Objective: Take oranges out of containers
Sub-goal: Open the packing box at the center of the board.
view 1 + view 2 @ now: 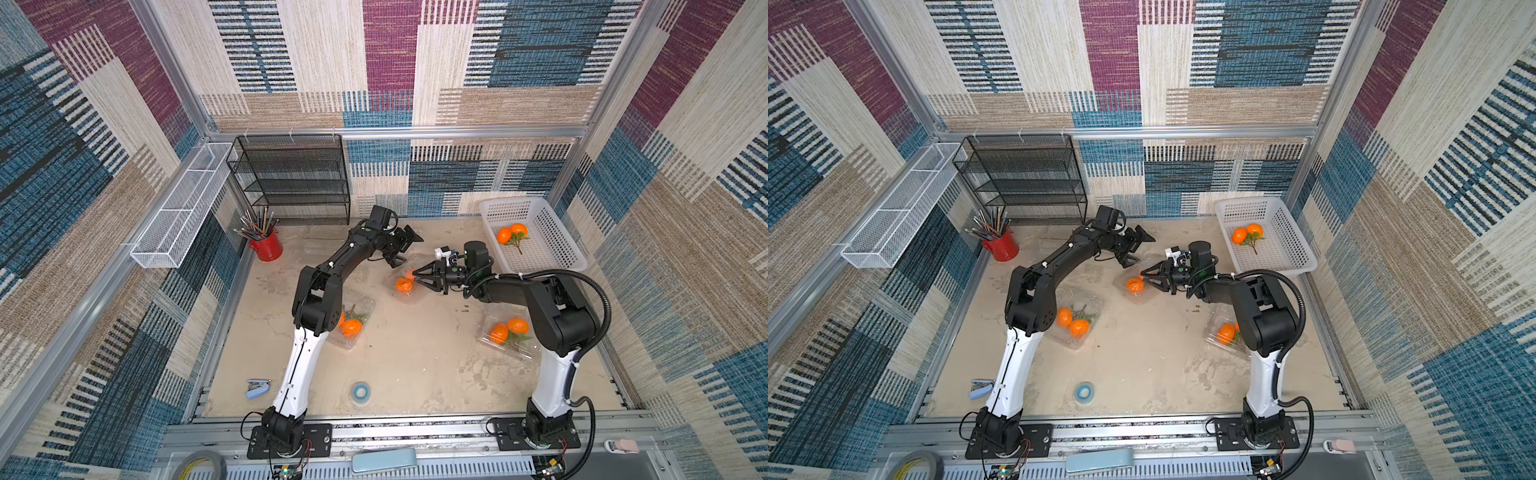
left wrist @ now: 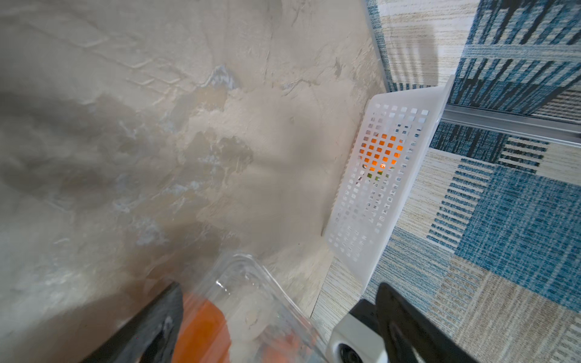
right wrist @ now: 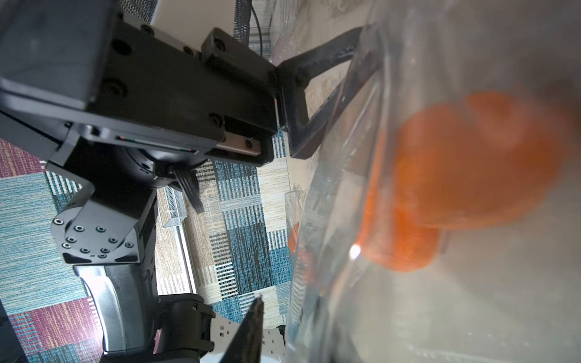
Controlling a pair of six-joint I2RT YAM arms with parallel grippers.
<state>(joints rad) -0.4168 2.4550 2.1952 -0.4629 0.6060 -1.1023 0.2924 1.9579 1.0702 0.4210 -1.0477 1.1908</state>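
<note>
Tips of the right gripper (image 1: 414, 280) are sitting at one orange (image 1: 403, 285) in the middle container (image 1: 409, 297) — whether gripping it, unclear. The left gripper (image 1: 405, 249), jaws wide apart, is hovering beside. Three containers (image 1: 490, 347) are showing; the two outer ones and the white basket (image 1: 557, 232) are each holding two oranges (image 1: 517, 325).

No text, label, brand or number legible in top views or wrist views.
</note>
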